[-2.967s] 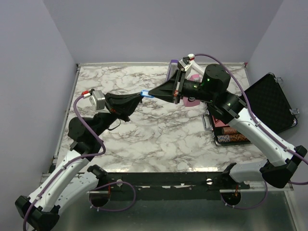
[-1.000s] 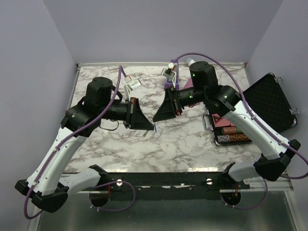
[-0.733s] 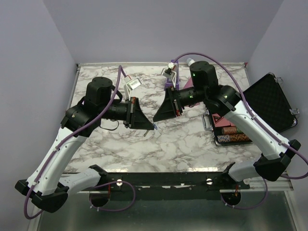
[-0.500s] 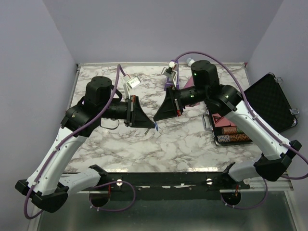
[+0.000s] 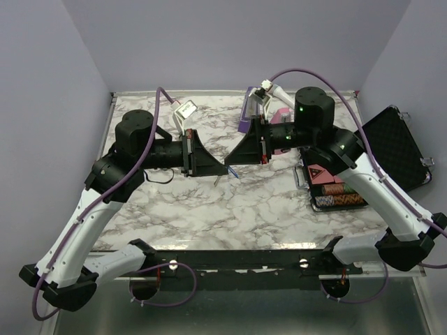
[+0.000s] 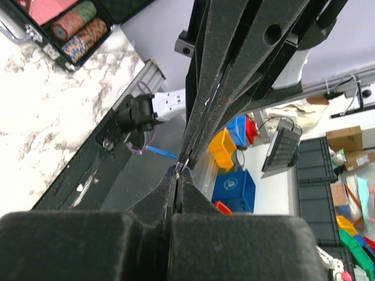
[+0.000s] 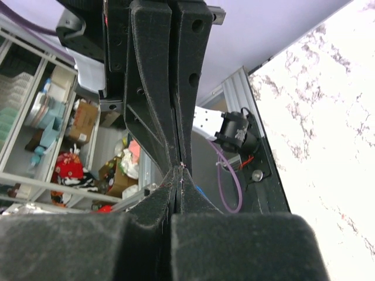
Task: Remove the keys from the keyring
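My left gripper [image 5: 223, 168] and right gripper [image 5: 228, 165] meet tip to tip above the middle of the marble table [image 5: 244, 213]. Both are shut. A thin metal keyring [image 6: 181, 168] is pinched between the two pairs of tips. A tiny bright-blue key [image 5: 235, 174] hangs just below right of the tips, and a small pale metal bit [image 5: 218, 179] hangs below left. In the left wrist view my left gripper [image 6: 178, 174] faces the right fingers [image 6: 234, 76]. In the right wrist view my right gripper [image 7: 180, 171] faces the left fingers [image 7: 153, 88].
A purple metronome [image 5: 246, 116] and a pink one [image 5: 282, 114] stand at the back behind the right arm. An open black case [image 5: 392, 146] with poker chips [image 5: 334, 193] lies at the right edge; the chips also show in the left wrist view [image 6: 79, 32].
The right gripper has moved toward the front of the table. The left gripper has also moved toward the front with the ring and blue key.
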You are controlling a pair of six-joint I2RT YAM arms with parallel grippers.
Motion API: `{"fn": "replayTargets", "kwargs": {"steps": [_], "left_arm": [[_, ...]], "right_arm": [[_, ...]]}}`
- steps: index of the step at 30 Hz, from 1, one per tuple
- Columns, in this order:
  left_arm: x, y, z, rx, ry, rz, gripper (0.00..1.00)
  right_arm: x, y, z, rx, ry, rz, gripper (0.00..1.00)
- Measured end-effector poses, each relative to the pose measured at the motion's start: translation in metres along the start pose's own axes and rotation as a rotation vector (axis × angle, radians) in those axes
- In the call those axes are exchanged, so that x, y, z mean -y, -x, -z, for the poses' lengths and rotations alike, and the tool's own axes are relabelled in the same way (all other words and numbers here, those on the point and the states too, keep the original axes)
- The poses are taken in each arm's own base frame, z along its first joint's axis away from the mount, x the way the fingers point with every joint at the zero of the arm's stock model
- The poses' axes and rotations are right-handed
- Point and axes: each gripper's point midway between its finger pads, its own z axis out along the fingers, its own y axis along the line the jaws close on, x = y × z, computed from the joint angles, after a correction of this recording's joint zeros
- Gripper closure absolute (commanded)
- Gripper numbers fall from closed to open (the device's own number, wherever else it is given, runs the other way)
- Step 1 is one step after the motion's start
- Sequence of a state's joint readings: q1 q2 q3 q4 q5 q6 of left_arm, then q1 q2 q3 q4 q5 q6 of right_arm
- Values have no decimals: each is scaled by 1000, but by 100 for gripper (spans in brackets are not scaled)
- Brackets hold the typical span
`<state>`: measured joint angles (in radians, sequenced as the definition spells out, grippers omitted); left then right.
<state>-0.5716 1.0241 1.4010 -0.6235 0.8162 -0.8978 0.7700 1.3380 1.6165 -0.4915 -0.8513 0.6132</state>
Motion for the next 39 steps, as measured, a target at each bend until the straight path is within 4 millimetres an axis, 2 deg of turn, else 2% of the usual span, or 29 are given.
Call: {"fn": "replayTargets", "kwargs": {"steps": [4, 7, 11, 14, 16, 20, 28, 31, 39], "left_arm": [[5, 8, 0, 57, -13, 2, 100], [6, 12, 0, 96, -27, 10, 100], [9, 18, 0, 142, -49, 11, 100], [9, 24, 1, 198, -60, 7, 100], [11, 32, 3, 244, -65, -3, 100], [16, 43, 5, 292, -68, -19, 100], [23, 43, 14, 229, 32, -114, 100], [20, 33, 19, 175, 68, -161, 100], [-17, -9, 15, -77, 134, -210, 100]], "right_arm": [[-1, 8, 2, 63, -11, 12, 96], [0, 10, 3, 99, -19, 6, 89], [0, 15, 4, 141, -18, -7, 68], [-3, 18, 5, 164, -4, -14, 44], [-3, 15, 5, 160, -1, -32, 37], [-3, 13, 4, 157, -1, -41, 35], [-5, 17, 10, 147, -51, 8, 36], [-6, 17, 12, 137, -61, 36, 36], [5, -2, 5, 38, -41, 44, 37]]}}
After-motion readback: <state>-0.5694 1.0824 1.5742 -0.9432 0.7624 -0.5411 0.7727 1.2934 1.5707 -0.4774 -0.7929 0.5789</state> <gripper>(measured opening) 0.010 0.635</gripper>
